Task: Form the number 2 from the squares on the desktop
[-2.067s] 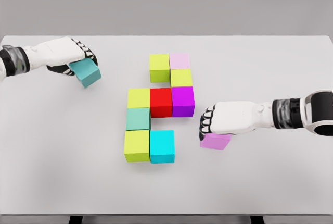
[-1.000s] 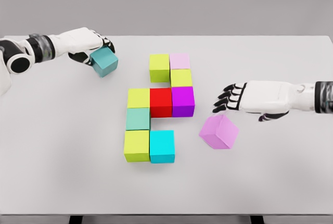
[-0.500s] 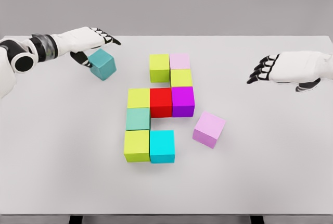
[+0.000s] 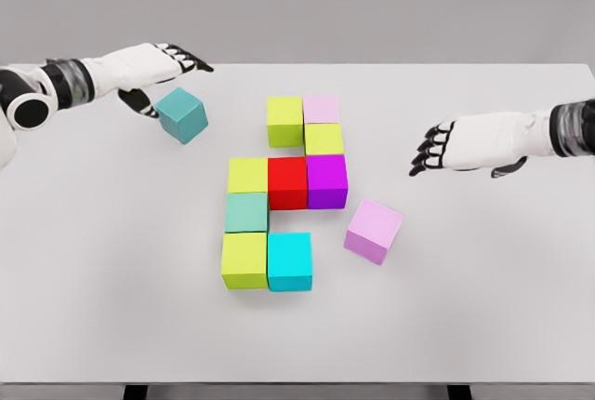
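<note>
I read the block figure [image 4: 279, 191] as a 2 missing two pieces: the teal cube [image 4: 181, 114] sits loose up-left of it, the lilac cube [image 4: 374, 231] askew just off its lower right. My left hand [image 4: 149, 65] hovers open beside the teal cube, and my right hand [image 4: 465, 144], fingers loose and empty, hangs up-right of the lilac one.

My white hands [image 4: 469, 142] look like smooth glossy plastic; the cubes [image 4: 287, 182] and grey desktop [image 4: 483, 307] look matt.

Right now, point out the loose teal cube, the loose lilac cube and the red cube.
teal cube [image 4: 181, 114], head view, front face.
lilac cube [image 4: 375, 229], head view, top face.
red cube [image 4: 287, 182], head view, top face.
</note>
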Robot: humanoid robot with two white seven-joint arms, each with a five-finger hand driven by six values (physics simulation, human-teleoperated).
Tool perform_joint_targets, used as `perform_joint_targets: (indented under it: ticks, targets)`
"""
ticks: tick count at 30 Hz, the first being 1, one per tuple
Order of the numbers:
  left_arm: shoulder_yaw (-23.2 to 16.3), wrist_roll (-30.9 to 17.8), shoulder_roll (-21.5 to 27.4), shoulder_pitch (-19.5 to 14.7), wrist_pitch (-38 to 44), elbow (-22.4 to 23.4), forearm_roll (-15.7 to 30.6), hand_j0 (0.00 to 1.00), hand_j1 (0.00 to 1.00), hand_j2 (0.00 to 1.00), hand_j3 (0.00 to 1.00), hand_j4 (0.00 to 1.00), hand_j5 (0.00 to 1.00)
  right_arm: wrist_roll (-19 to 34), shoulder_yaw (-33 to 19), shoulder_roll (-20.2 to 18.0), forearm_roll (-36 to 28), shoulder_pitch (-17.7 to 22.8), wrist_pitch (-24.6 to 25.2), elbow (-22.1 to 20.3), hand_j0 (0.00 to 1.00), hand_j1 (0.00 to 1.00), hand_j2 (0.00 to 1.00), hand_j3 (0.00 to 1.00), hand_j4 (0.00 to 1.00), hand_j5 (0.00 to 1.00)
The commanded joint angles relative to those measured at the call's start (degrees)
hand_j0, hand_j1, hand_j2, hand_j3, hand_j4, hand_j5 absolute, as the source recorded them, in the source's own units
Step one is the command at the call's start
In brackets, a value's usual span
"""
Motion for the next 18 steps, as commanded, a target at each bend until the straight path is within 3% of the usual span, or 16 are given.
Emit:
perform_joint_targets:
  ticks: [1,7,18]
  targets:
    - [0.03,0.10,0.40,0.00,0.07,-1.94,0.77,1.00,1.00,1.00,1.00,1.00,1.00,-1.48,0.97,1.17,-0.13,0.00,0.10,-1.28,0.97,0.97,0.97,0.97,0.97,0.97]
    - [-0.15,0.10,0.66,0.70,0.07,-3.43,1.03,1.00,1.00,1.00,1.00,1.00,1.00,-8.86,0.97,1.34,1.45,2.19,0.10,-0.49,0.96,0.96,0.96,0.96,0.96,0.96]
    - [-0.15,0.10,-1.18,1.23,0.07,-3.43,0.94,1.00,1.00,1.00,1.00,1.00,1.00,-9.22,0.97,2.14,3.21,4.48,0.10,-0.75,0.96,0.96,0.96,0.96,0.96,0.96]
